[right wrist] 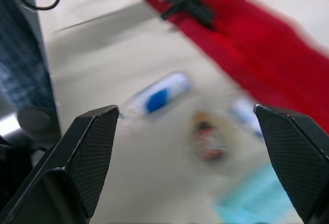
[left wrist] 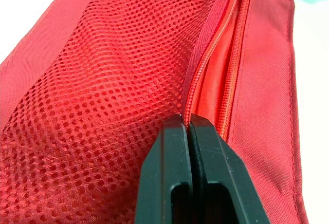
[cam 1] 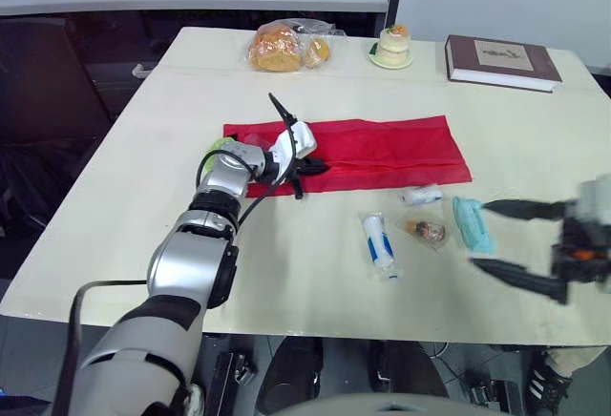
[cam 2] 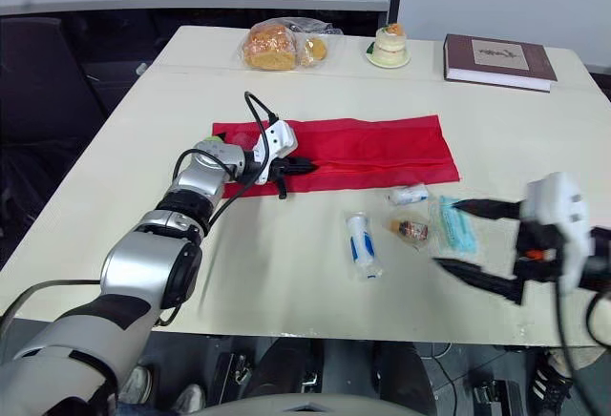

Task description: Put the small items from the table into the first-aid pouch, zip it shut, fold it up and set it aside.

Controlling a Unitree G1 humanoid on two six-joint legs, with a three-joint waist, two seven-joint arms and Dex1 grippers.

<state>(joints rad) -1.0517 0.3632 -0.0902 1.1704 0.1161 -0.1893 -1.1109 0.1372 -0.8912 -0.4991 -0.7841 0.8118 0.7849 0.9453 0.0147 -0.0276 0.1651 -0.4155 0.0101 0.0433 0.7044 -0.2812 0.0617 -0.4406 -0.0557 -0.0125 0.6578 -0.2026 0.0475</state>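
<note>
Flat red fabric pouch with mesh panel (cam 1: 382, 149) lies mid-table, zip parted. Left gripper (cam 1: 310, 170) is pinched together at its zip line. Right gripper (cam 1: 477, 235) gapes wide at the near right, beside the teal flat packet (cam 1: 471, 222) and the white-and-blue tube (cam 1: 379, 242).

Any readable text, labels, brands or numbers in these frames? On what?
No text is legible.
Cover panel on the book: printing too small to read.
Blue label on the white tube: blurred, unreadable.
Dark print on the small packet: unreadable.
</note>
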